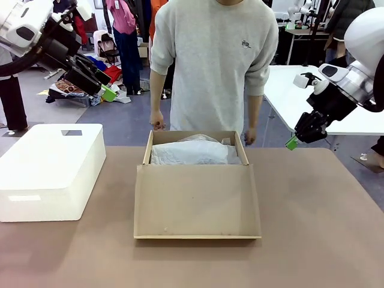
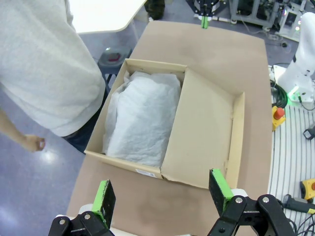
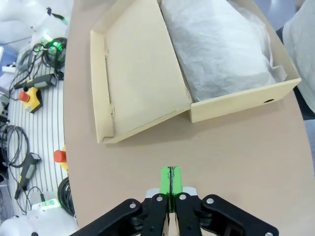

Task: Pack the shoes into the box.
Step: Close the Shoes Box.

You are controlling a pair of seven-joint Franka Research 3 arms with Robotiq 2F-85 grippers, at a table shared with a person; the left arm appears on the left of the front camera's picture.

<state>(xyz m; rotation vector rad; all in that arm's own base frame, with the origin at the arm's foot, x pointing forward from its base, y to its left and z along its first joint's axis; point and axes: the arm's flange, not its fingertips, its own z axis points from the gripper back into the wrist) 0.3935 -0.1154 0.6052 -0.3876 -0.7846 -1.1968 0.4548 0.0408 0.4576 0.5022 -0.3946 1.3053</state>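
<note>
Lying open, centred on the brown table (image 1: 312, 240), the shallow brown cardboard shoebox (image 1: 198, 201) holds white tissue paper (image 1: 192, 153). The left gripper (image 2: 161, 191) gapes wide, empty; the right gripper (image 3: 171, 182) is pinched closed on nothing.

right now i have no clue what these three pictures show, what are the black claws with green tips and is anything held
Two robot arms share a brown table with a person at the far side. The front picture looks across from between the arms; the other two come from cameras on each wrist, looking down past its claw. The left gripper is open, the right gripper shut; both hang in the air holding nothing. On the table: an open cardboard shoebox, its lid folded toward the robot, white tissue paper inside, and a white plastic box.
</note>
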